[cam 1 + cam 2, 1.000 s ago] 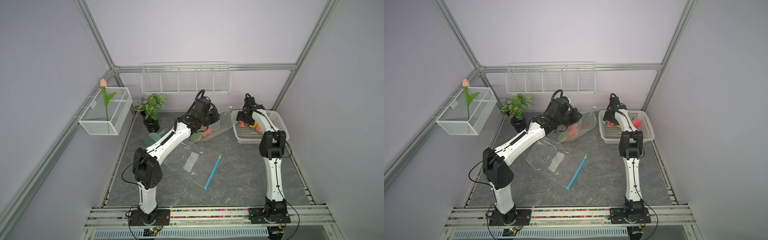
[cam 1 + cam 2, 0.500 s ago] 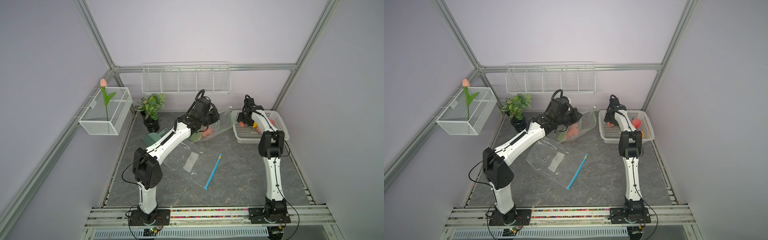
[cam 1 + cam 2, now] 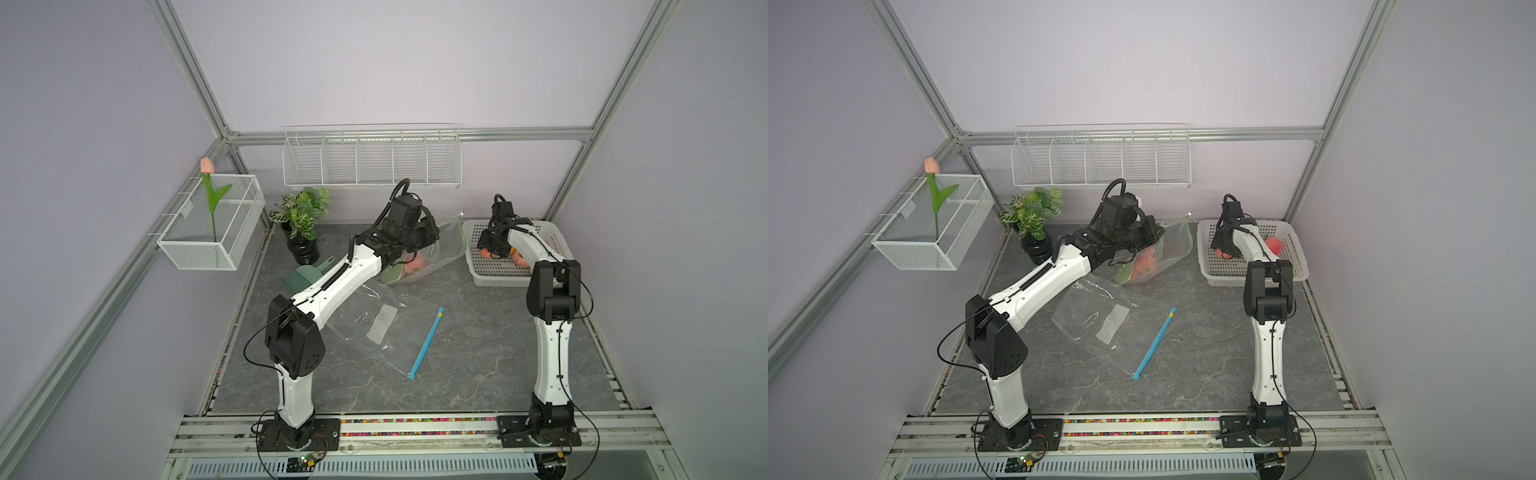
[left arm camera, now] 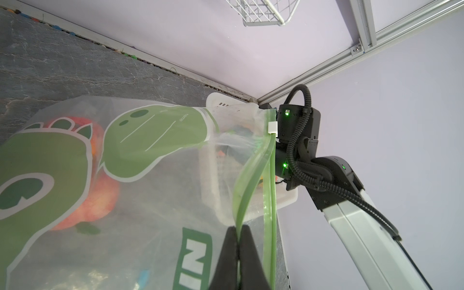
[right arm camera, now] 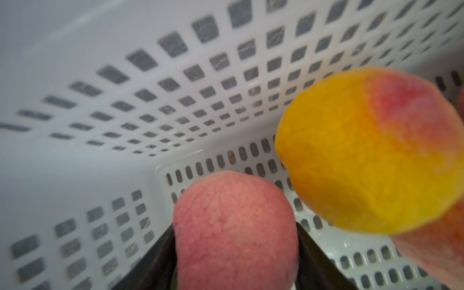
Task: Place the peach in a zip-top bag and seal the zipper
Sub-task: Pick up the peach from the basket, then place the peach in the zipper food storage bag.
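My left gripper [image 4: 238, 228] is shut on one lip of the green-printed zip-top bag [image 4: 150, 140], holding its mouth up beside the white basket [image 3: 552, 232]. The bag's white slider [image 4: 272, 128] sits at the far end of the green zipper. A peach [image 4: 100, 195] lies inside the bag, which shows in both top views [image 3: 444, 245] [image 3: 1175, 245]. My right gripper [image 5: 236, 226] is down in the basket, its black fingers pressed against both sides of a pink peach [image 5: 236, 231]. A yellow-red peach [image 5: 371, 150] lies just beside it.
A clear bag with a blue zipper [image 3: 426, 343] lies flat mid-table. A potted plant [image 3: 301, 224] and a green brush [image 3: 305, 274] stand at the back left. A wire shelf [image 3: 370, 160] and a wire basket with a tulip [image 3: 212, 224] hang on the walls.
The right gripper's jaws have narrowed onto the pink peach in the basket. The left arm and the green bag have stayed put.
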